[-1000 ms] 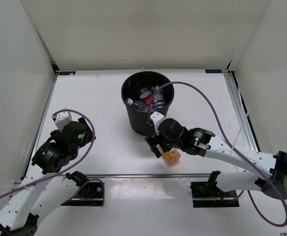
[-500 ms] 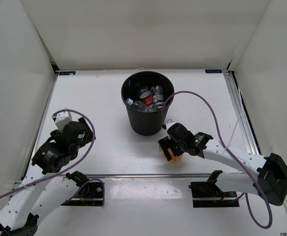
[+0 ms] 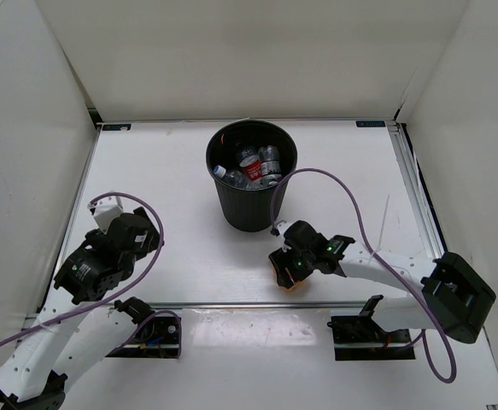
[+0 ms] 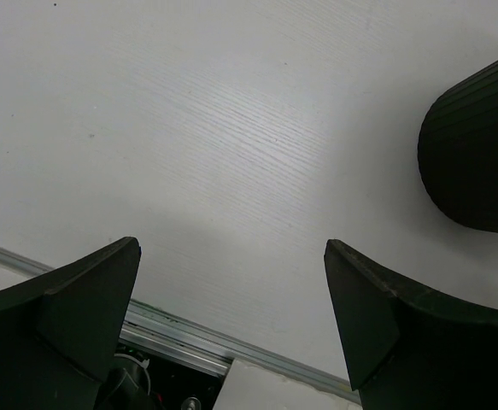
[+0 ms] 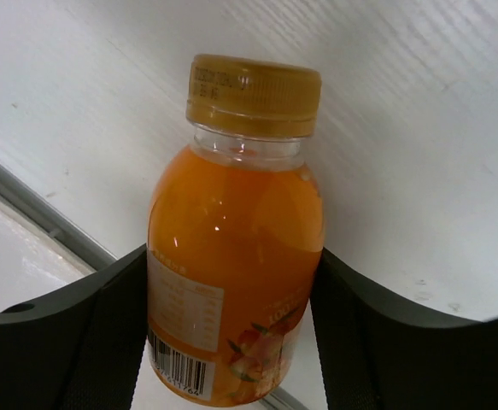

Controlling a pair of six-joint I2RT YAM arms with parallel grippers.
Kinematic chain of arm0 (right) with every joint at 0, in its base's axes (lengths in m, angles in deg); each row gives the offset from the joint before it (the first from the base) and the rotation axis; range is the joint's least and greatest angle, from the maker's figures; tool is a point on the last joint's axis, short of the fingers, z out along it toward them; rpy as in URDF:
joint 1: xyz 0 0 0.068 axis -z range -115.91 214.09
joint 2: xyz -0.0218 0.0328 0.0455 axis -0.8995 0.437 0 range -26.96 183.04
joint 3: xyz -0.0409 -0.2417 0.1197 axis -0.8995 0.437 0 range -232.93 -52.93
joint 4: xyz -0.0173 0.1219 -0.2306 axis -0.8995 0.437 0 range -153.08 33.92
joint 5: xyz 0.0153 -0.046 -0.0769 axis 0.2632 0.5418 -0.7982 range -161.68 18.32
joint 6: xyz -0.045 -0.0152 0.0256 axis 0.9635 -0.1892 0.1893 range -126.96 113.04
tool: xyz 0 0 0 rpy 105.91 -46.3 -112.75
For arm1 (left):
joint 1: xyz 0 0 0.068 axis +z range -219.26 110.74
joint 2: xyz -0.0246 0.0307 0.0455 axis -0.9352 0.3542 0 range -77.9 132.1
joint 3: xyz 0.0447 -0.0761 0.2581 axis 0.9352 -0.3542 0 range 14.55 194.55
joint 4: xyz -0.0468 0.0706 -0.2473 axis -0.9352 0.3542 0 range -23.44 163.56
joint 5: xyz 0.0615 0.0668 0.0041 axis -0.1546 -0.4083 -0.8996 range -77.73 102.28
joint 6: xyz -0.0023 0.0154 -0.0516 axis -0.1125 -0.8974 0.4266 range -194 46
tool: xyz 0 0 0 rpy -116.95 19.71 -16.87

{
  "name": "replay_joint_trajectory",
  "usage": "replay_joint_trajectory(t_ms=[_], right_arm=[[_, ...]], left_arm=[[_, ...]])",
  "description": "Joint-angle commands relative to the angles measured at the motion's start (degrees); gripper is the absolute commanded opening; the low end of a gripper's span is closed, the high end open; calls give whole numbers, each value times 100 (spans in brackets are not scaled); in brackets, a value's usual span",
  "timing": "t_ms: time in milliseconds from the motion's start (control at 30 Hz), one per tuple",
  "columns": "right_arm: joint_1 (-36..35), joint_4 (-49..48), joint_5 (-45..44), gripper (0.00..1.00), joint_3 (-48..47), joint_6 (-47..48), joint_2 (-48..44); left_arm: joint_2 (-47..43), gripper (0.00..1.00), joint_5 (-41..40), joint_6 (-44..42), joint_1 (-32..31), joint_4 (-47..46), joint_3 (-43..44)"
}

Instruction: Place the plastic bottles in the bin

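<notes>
A robotics lab is indicated: a white table is boxed in by white panels at its far and side edges, and two robot arms are bolted by the aluminium rail at its near edge.

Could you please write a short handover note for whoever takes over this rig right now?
Left gripper: open and empty, above the bare table.
Right gripper: shut on the orange bottle, low near the table's near edge, in front of the bin. Whether the bottle is lifted cannot be told.
Done: several clear bottles lie inside the bin.
Left: carry the orange bottle over the rim and release it. No other bottle shows on the table.
</notes>
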Motion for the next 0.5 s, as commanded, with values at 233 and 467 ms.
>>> replay_joint_trajectory(t_ms=[233, 467], right_arm=[[-450, 1186, 548, 37, -561, -558, -1676], [-732, 1345, -1158, 23, -2454, -507, -2764]], left_arm=[[-140, 100, -144, 378, 19, 269, 211], [-201, 100, -144, 396, 19, -30, 211]])
